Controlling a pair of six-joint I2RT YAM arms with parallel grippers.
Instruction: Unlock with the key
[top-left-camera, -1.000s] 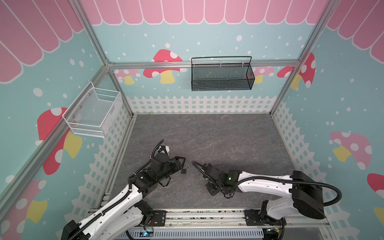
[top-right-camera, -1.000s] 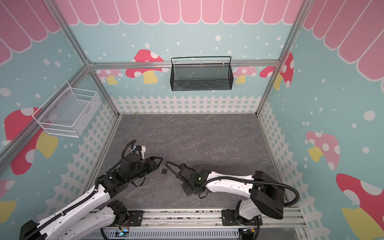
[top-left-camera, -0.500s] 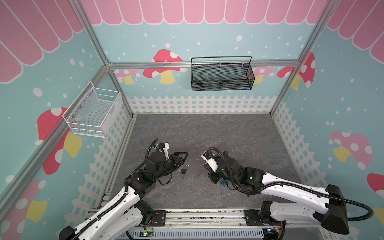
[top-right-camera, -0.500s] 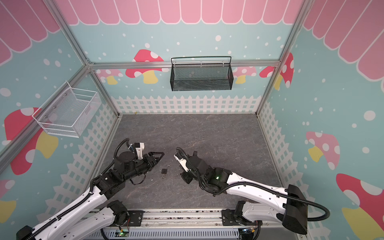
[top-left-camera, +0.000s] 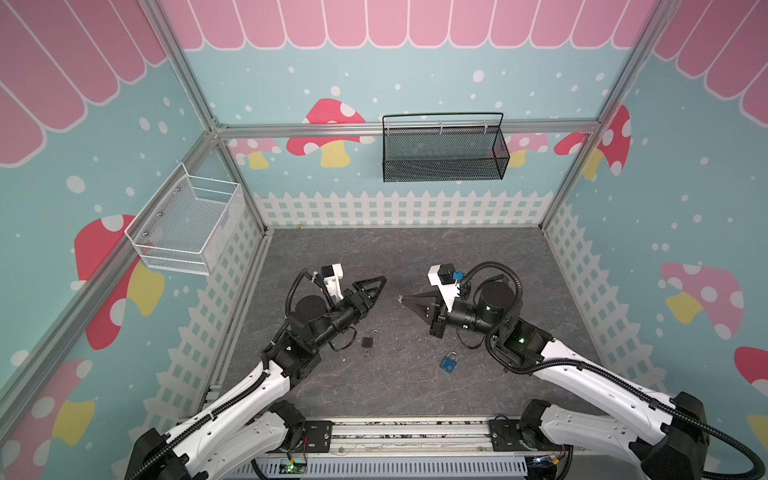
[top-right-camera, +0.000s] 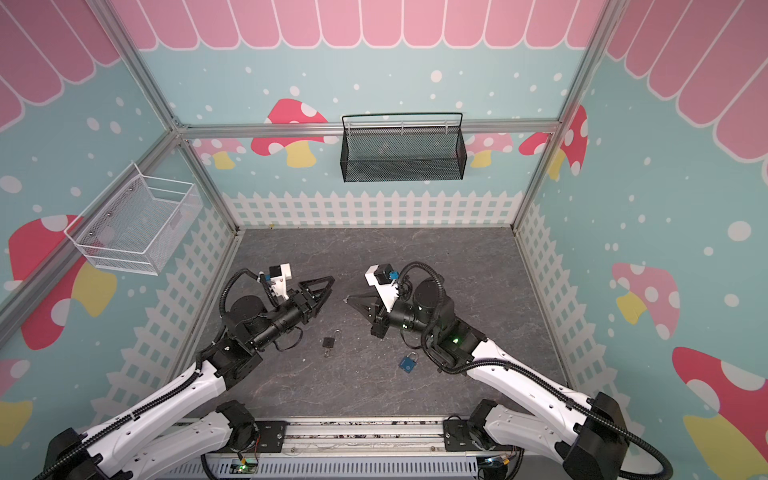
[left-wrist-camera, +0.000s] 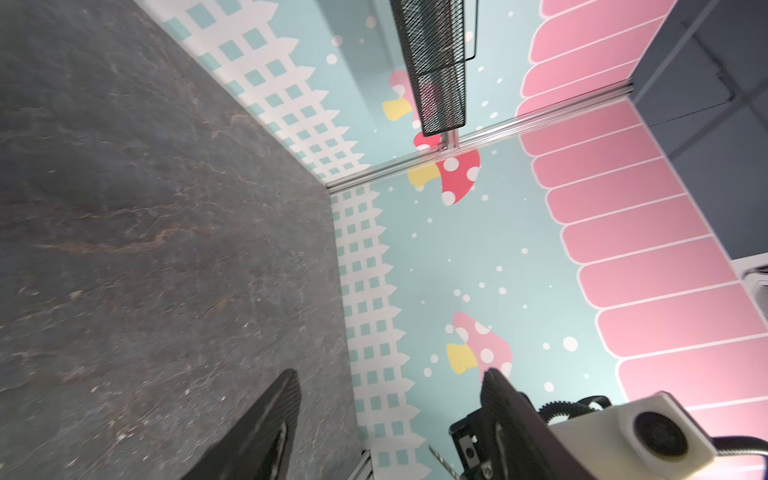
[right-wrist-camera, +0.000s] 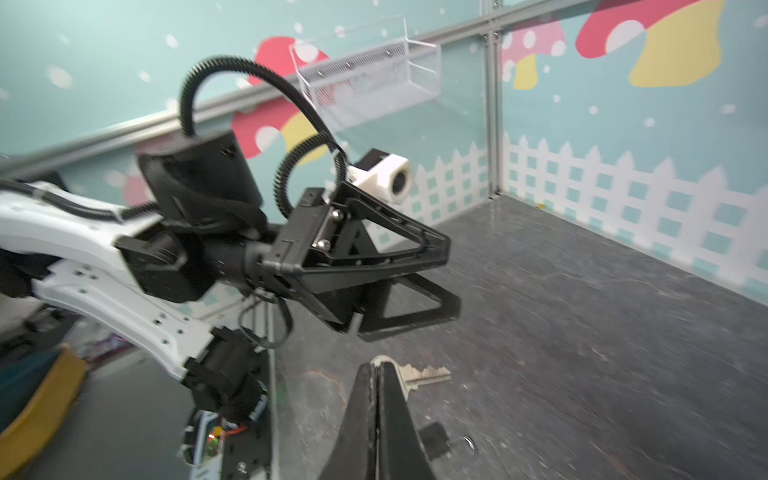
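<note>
Right gripper: my right gripper (top-left-camera: 405, 299) is clamped tight on the key (right-wrist-camera: 419, 376). The toothed blade sticks out sideways past the fingertips, up off the table (top-left-camera: 415, 257), at the middle of both top views.
Left gripper: my left gripper (top-left-camera: 379, 289) is spread apart and holds nothing. It faces the right one across a small gap, left of centre.
Black padlock: the black padlock (top-left-camera: 367, 342) lies flat on the table in the lower middle of the frame, just below my left gripper and apart from it. Something small hangs at its lower end, too small to tell what. I cannot tell whether its shackle is seated or sprung.
Blue padlock: the blue padlock (top-left-camera: 448, 363) lies flat in the lower middle, right of the black one, beside my right forearm. Its shackle looks closed.
Done, as I judge it: the key is gripped and lifted.
Left, as I judge it: steadying a padlock, lining the blade up with its keyway, inserting, turning, and freeing the shackle. The key touches neither lock.
Count: two padlocks, one key clearly seen, two grippers, two wall baskets, namely one white basket (top-left-camera: 187, 226) at the left and one black basket (top-left-camera: 444, 149) at the upper middle.
</note>
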